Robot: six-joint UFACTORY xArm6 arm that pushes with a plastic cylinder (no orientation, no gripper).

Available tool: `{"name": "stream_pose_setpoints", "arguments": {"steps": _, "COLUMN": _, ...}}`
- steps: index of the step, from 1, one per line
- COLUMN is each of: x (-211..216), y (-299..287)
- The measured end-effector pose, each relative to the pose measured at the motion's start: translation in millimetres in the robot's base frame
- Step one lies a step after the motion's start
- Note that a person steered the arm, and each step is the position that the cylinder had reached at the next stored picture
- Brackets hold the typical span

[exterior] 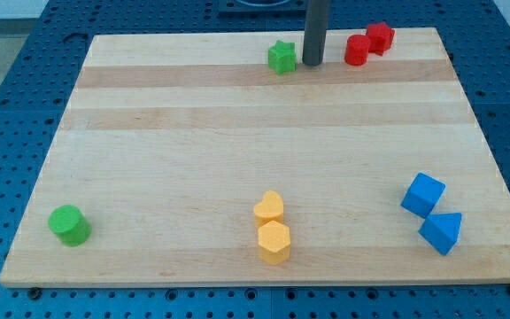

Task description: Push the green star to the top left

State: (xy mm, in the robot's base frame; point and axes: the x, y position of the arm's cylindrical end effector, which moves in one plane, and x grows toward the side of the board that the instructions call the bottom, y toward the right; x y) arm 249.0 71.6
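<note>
Green star (pixel 282 58) sat near the view's top edge of the wooden board (pixel 237 151), a little right of the board's middle line, resting flat on a darker strip of the wood. Just to its right, on the view's right side, stood the dark rod, and my tip (pixel 312 63) touched the board there, close beside the star with a thin gap between them; whether they were in contact could not be told for sure. The arm carried no claw at all, only this straight rod, so nothing was held and there was no opening to speak of.

Further toward the view's right, past the rod, a red cylinder (pixel 357 50) stood near the top edge, and a second red block (pixel 380 37) pressed against its upper right side; that one's shape was unclear. The tip lay between the star and the red pair.

At the view's bottom left a green cylinder (pixel 68 224) stood alone, well apart from everything else. Near the bottom centre two yellow blocks touched each other: a yellow heart (pixel 270 207) above and a yellow hexagon (pixel 274 242) below. At the bottom right a blue cube (pixel 423 194) sat just above a blue triangle (pixel 441 232), the two nearly touching.

Around the board lay a blue perforated table (pixel 7 80).
</note>
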Motion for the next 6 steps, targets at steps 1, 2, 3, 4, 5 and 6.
{"name": "stream_pose_setpoints", "arguments": {"steps": 1, "x": -13.4, "y": -43.8}}
{"name": "stream_pose_setpoints", "arguments": {"steps": 2, "x": -5.3, "y": -56.7}}
{"name": "stream_pose_setpoints", "arguments": {"steps": 3, "x": -2.7, "y": -25.3}}
{"name": "stream_pose_setpoints", "arguments": {"steps": 4, "x": 7.6, "y": -7.3}}
{"name": "stream_pose_setpoints", "arguments": {"steps": 5, "x": 37.6, "y": -24.3}}
{"name": "stream_pose_setpoints", "arguments": {"steps": 6, "x": 28.0, "y": -56.5}}
